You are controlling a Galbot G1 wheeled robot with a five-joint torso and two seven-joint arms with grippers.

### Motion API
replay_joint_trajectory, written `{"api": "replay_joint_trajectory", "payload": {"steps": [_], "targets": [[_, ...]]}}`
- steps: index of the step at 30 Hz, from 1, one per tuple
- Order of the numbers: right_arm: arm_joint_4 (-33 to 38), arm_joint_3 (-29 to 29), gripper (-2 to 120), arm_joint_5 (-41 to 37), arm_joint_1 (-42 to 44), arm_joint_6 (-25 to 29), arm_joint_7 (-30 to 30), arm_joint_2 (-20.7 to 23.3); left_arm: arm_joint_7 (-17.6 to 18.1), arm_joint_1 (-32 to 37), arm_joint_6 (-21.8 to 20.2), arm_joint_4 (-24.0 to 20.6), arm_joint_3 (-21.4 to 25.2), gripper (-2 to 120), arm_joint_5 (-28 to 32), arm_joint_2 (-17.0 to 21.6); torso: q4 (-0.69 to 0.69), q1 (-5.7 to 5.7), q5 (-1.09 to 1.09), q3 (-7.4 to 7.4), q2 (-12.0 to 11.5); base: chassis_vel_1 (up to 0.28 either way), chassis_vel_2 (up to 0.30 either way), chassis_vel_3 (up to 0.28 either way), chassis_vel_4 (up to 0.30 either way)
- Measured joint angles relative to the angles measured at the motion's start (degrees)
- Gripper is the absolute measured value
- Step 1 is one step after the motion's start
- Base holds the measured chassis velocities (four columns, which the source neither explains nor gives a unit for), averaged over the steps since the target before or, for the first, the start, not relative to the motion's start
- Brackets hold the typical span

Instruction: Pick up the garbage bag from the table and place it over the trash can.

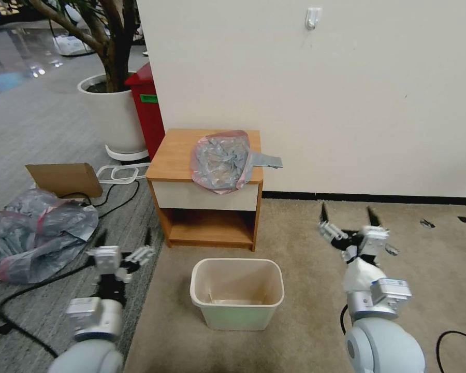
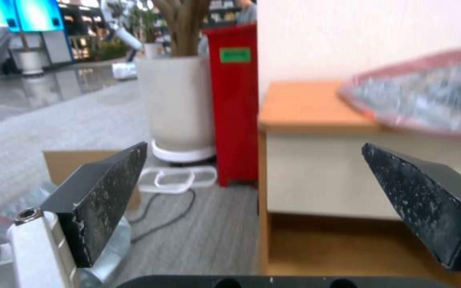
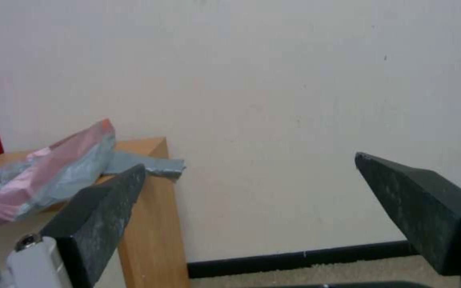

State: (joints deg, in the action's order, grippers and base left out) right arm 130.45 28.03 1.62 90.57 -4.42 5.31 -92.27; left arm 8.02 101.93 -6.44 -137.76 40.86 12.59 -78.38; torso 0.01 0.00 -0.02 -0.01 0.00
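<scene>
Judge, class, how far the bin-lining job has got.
Nothing is done yet: the garbage bag lies crumpled on the table, and the trash can stands unlined on the floor. The left gripper and right gripper are open, holding nothing. Pickup and lining remain.

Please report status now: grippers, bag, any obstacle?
Left gripper and right gripper open, empty, raised beside trash can. Garbage bag untouched on table. Nothing blocking.

Garbage bag (image 1: 221, 160) on table (image 1: 176, 155)

The crinkly translucent grey plastic garbage bag (image 1: 222, 161) lies on the small wooden table (image 1: 176, 155), behind the cream rectangular plastic trash can (image 1: 236, 313) on the floor.
</scene>
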Motion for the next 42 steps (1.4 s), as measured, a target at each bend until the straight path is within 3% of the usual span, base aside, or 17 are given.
{"api": "replay_joint_trajectory", "payload": {"steps": [3,10,14,16,17,19,20,22,23,24,25,28,33,37,42], "targets": [[-0.4,-0.4,100,-0.4,0.5,0.0,0.0,0.0,2.2,3.6,-1.7,-5.4,2.6,100,3.4,2.1,-0.01,0.00,0.04,0.00,0.0,0.000,0.000,0.000,0.000],[-1.2,0.0,100,-2.6,0.3,0.0,0.0,0.1,3.3,7.1,-2.2,-6.1,4.0,100,3.9,2.4,-0.01,0.00,0.01,0.00,0.0,0.000,0.000,0.000,0.000],[-2.9,0.7,100,-9.4,-2.6,-2.2,0.1,0.1,3.3,7.4,-1.7,-6.1,4.1,100,3.9,2.4,-0.03,0.00,0.01,0.00,0.0,0.000,0.000,0.000,0.000],[-5.3,1.1,100,-19.1,-7.0,-5.4,0.8,0.1,3.3,8.1,-1.1,-5.9,4.3,100,3.9,2.5,-0.03,0.00,0.03,0.01,0.0,0.000,0.000,0.000,0.000],[-5.3,1.1,100,-19.1,-7.0,-5.4,0.8,0.1,3.3,8.1,-1.1,-5.9,4.3,100,3.9,2.5,-0.03,0.00,0.03,0.01,0.0,0.000,0.000,0.000,0.000],[-9.4,1.2,100,-34.9,-13.1,-9.4,2.1,0.1,3.3,9.7,-0.6,-5.8,4.6,100,4.0,2.3,-0.02,0.00,0.03,0.01,0.0,0.000,0.000,0.000,0.000],[-9.4,1.2,100,-34.9,-13.1,-9.4,2.1,0.1,3.3,9.7,-0.6,-5.8,4.6,100,4.0,2.3,-0.02,0.00,0.03,0.01,0.0,0.000,0.000,0.000,0.000],[-14.7,1.2,100,-49.9,-18.7,-11.8,3.5,0.1,3.4,10.9,0.1,-5.8,4.8,100,4.2,2.1,-0.01,0.00,0.02,0.01,0.0,0.000,0.000,0.000,0.000],[-17.4,1.2,100,-56.4,-21.1,-12.3,3.9,0.1,3.5,11.3,0.4,-5.7,4.9,100,4.1,2.2,0.00,0.00,0.03,0.01,0.0,0.000,0.000,0.000,0.000],[-17.4,1.2,100,-56.4,-21.1,-12.3,3.9,0.1,3.5,11.3,0.4,-5.7,4.9,100,4.1,2.2,0.00,0.00,0.03,0.01,0.0,0.000,0.000,0.000,0.000],[-21.1,1.4,100,-64.1,-24.4,-12.4,4.1,0.1,3.5,11.8,0.7,-5.7,5.1,100,4.1,2.2,0.00,0.00,0.03,0.02,0.0,0.000,0.000,0.000,0.000],[-26.6,1.5,100,-74.3,-30.0,-12.1,4.1,0.1,3.5,12.5,1.0,-5.7,5.6,100,4.0,2.3,-0.01,0.00,0.02,0.01,0.0,0.000,0.000,0.000,0.000],[-33.7,1.3,100,-77.8,-36.3,-10.7,4.1,0.1,3.6,13.2,1.3,-5.6,5.6,100,3.9,2.1,0.00,0.00,0.02,0.01,0.0,0.000,0.000,0.000,0.000],[-43.5,1.2,100,-77.9,-42.5,-8.1,3.1,0.1,3.6,13.3,1.4,-5.6,5.1,100,3.7,2.1,-0.01,0.00,0.02,0.01,0.0,0.000,0.000,0.000,0.000],[-48.4,1.4,100,-78.8,-46.1,-6.8,2.4,0.1,3.6,13.1,1.4,-5.5,4.9,100,3.5,2.1,-0.02,0.00,0.02,0.02,0.0,0.000,0.000,0.000,0.000]]}}
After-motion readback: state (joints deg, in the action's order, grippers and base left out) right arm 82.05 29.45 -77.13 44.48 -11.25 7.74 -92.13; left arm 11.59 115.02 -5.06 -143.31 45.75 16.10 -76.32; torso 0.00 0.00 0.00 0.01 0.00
